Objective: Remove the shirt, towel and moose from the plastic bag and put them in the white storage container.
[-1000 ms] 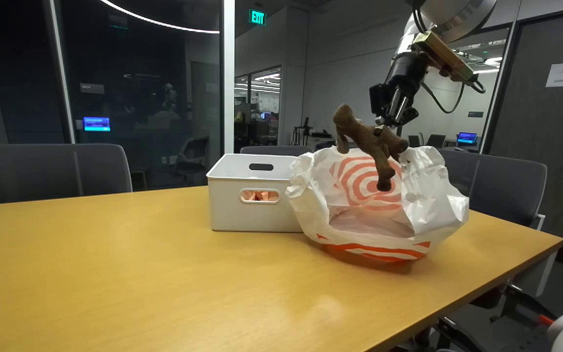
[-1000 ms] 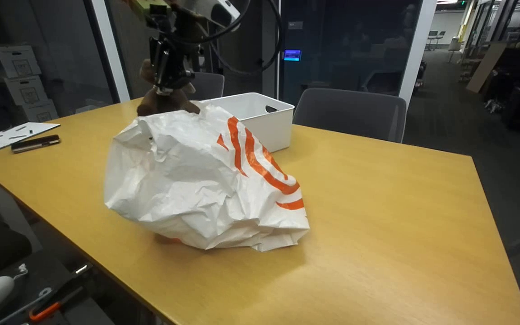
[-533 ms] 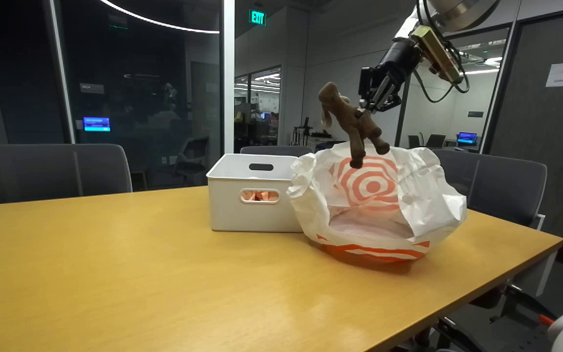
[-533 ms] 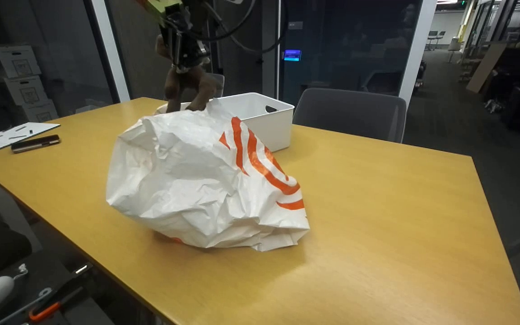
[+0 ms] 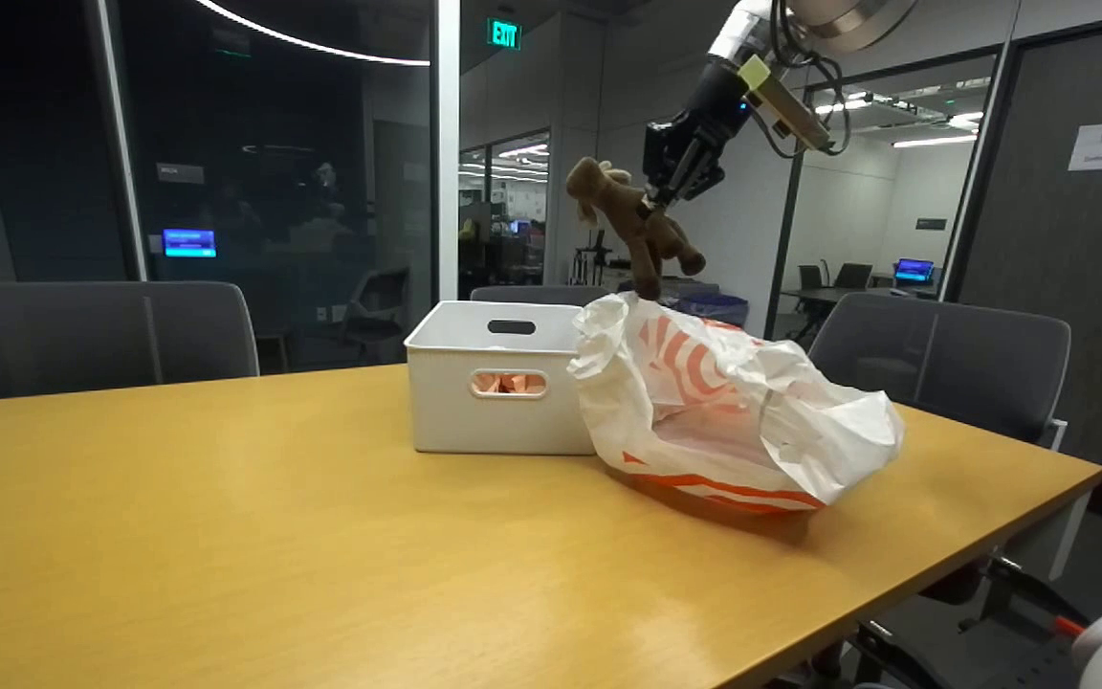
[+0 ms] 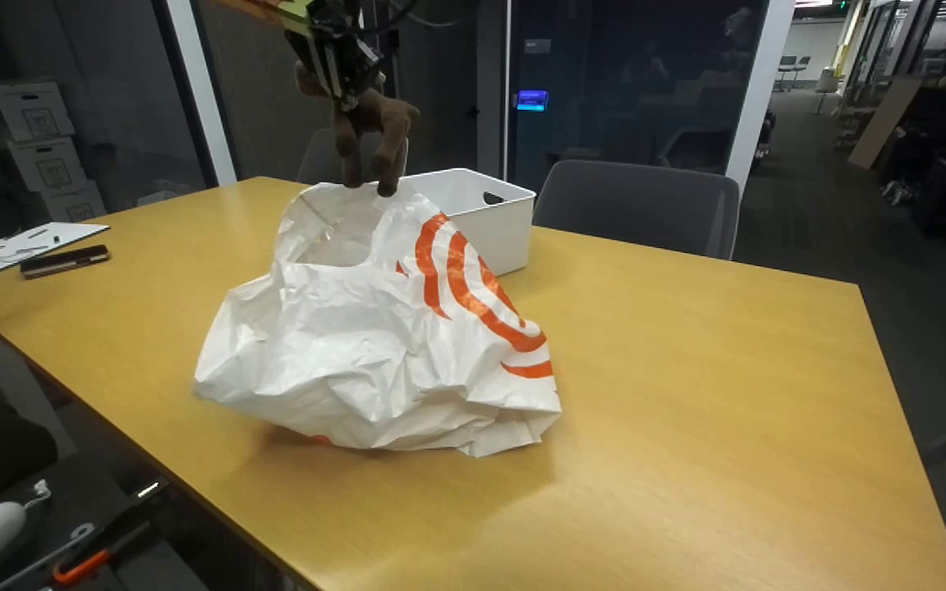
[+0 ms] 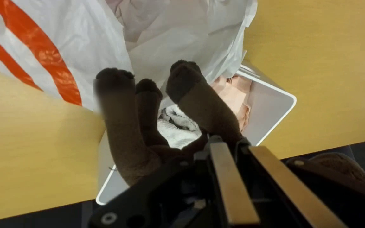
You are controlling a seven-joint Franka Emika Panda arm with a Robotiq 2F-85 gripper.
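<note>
Moose (image 5: 618, 205) x1 pinched in tool (image 5: 647, 206) w/ 1 plastic bag (image 5: 828, 431) & 1 white container (image 5: 494, 423) blw.

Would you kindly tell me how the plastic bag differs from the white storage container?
The plastic bag is crinkled and slumped, while the white storage container stands upright with smooth, flat sides. The bag bears orange-red print; the container's walls are plain. Both are white, open and on the table.
</note>
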